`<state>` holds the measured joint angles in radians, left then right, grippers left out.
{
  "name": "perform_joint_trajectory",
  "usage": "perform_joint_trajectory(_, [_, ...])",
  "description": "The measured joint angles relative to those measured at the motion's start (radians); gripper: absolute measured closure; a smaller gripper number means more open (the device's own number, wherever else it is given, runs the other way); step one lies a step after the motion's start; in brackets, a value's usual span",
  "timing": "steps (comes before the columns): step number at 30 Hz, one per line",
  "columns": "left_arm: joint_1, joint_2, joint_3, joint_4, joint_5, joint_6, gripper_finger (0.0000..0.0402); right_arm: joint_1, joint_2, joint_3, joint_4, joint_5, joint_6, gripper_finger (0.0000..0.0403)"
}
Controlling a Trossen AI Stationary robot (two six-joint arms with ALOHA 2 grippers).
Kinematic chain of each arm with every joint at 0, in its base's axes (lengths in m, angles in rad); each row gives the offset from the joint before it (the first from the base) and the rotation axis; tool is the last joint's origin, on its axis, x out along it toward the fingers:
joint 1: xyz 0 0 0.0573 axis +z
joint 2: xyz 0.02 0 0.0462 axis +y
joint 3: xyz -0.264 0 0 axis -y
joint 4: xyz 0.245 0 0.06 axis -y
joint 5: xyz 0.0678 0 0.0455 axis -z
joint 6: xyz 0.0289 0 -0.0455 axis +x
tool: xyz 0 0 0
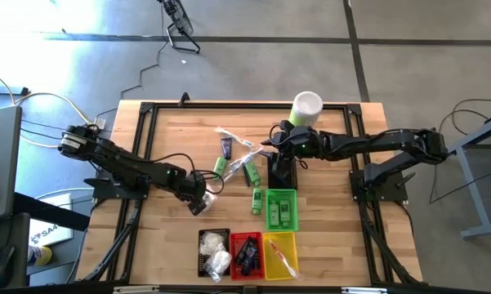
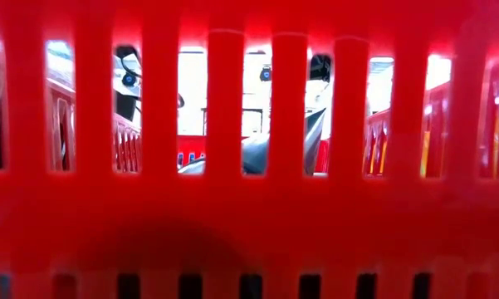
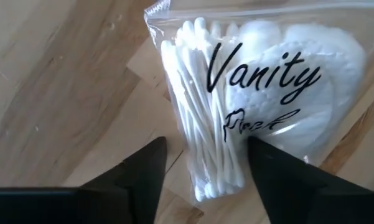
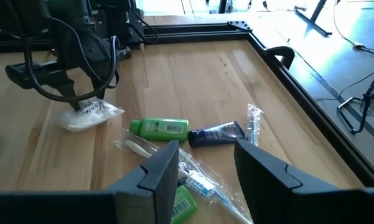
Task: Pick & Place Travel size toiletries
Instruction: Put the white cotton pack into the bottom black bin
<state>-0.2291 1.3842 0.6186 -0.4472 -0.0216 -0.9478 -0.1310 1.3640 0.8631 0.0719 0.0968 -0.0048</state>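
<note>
A clear pouch (image 3: 261, 81) printed "Vanity", filled with cotton swabs and white pads, lies flat on the wooden table at the middle left. My left gripper (image 3: 206, 142) points steeply down over one end of it, open, one finger on each side; it also shows in the right wrist view (image 4: 86, 102). My right gripper (image 4: 206, 155) hangs open, nothing between its fingers, above loose toiletries at the table's middle: a green bottle (image 4: 158, 129), a dark blue tube (image 4: 218, 134) and clear-wrapped sticks (image 4: 254, 123). My left gripper stands astride the pouch's swab end (image 3: 205, 174), coming from above. One finger (image 3: 274, 168) shows right at the pouch's side, while bare wood shows between the other finger (image 3: 143, 171) and the plastic edge. Whether either finger touches the pouch, I cannot tell.
Near the front edge stand a black basket (image 1: 204, 238) with white pouches, a red basket (image 1: 234, 255) and a yellow one (image 1: 270, 241); a green basket (image 1: 269, 208) sits behind them. A tall canister (image 1: 305, 109) stands at the far edge. The red basket's wall (image 2: 249, 232) fills the low view.
</note>
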Motion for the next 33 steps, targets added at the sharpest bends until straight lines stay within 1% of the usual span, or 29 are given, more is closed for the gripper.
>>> perform_joint_trajectory(6, [0.000,0.001,0.000,0.004,-0.002,0.001,0.0250,0.000,0.000,0.000,0.000,0.000,0.000,0.0255])
perform_joint_trajectory(22, [0.000,0.002,0.002,0.014,0.007,0.000,0.0348,0.000,0.000,0.000,0.000,0.000,0.000,0.0255])
perform_joint_trajectory(25, [0.000,0.002,0.004,0.010,0.006,0.000,0.0359,0.000,0.000,0.000,0.000,0.000,0.000,0.0255])
perform_joint_trajectory(28, [0.000,0.002,0.014,0.001,-0.009,0.006,0.0360,0.000,0.000,0.000,0.000,0.000,0.000,0.0255])
perform_joint_trajectory(33, [0.000,0.000,0.054,-0.012,-0.017,0.058,0.0359,0.000,0.000,0.000,0.000,0.000,0.000,0.0255])
